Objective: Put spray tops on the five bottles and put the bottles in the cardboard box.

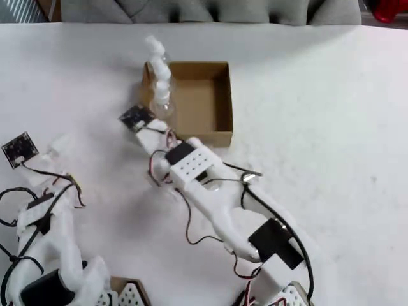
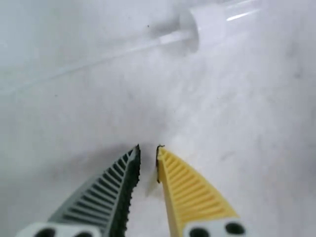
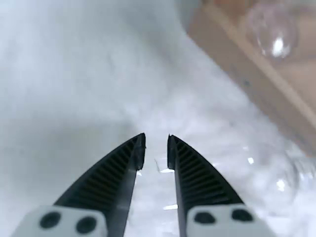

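Bright, even light washes the white table [image 1: 331, 115]. Shadows are soft and faint. Small glints sit on the clear bottle [image 3: 272, 29].

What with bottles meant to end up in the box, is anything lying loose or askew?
Two things. A bottle with its top on stands tilted at the cardboard box's left wall; whether it sits inside is unclear. A spray top lies loose on the table, its tube bare.

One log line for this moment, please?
right gripper empty beside cardboard box | bottle at box edge | left gripper empty near spray top
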`<action>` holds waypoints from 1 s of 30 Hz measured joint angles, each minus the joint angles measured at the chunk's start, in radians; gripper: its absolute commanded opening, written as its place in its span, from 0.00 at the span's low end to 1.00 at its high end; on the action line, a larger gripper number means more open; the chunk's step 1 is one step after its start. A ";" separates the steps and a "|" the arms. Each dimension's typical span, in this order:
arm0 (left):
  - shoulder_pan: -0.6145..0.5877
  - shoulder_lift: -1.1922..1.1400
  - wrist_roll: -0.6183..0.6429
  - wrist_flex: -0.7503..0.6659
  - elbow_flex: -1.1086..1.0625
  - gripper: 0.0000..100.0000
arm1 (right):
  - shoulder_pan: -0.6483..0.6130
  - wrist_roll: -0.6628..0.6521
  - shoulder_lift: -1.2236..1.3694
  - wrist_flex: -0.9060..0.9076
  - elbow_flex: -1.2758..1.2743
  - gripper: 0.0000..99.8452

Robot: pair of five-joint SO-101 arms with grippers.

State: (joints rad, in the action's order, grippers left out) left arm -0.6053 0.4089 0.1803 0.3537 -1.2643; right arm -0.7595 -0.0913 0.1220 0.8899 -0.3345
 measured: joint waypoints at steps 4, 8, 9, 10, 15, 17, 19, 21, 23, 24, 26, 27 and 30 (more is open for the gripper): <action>0.000 0.000 0.000 0.000 0.000 0.07 | 0.069 0.000 -0.017 0.120 0.000 0.05; 0.000 0.000 0.000 0.000 0.000 0.07 | 0.138 -0.046 -0.017 0.215 0.000 0.05; 0.000 0.000 0.000 0.000 0.000 0.07 | 0.150 -0.084 -0.017 0.239 0.000 0.05; 0.000 0.000 0.000 0.000 0.000 0.07 | 0.164 -0.123 -0.017 0.264 0.000 0.05; 0.000 0.000 0.000 0.000 0.000 0.07 | 0.241 -0.215 -0.017 0.344 0.000 0.05; 0.000 0.000 0.000 0.000 0.000 0.07 | 0.276 -0.218 -0.037 0.361 -0.002 0.05; 0.000 0.000 0.000 0.000 0.000 0.07 | 0.316 -0.219 -0.074 0.359 -0.002 0.05; 0.000 0.000 0.000 0.000 0.000 0.07 | 0.353 -0.219 -0.123 0.393 -0.002 0.05; 0.000 0.000 0.000 0.000 0.000 0.07 | 0.384 -0.219 -0.175 0.420 -0.002 0.05; 0.000 0.000 0.000 0.000 0.000 0.07 | 0.396 -0.219 -0.206 0.439 -0.002 0.05; 0.000 0.000 0.000 0.000 0.000 0.07 | 0.423 -0.218 -0.264 0.477 -0.002 0.06; 0.000 0.000 0.000 0.000 0.000 0.07 | 0.439 -0.207 -0.290 0.496 -0.002 0.06; 0.000 0.000 0.000 0.000 0.000 0.07 | 0.480 -0.121 -0.347 0.537 -0.002 0.06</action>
State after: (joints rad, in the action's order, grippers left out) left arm -0.6053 0.4089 0.1803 0.3537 -1.2643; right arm -0.2793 -0.2125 -0.2248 1.4270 -0.3360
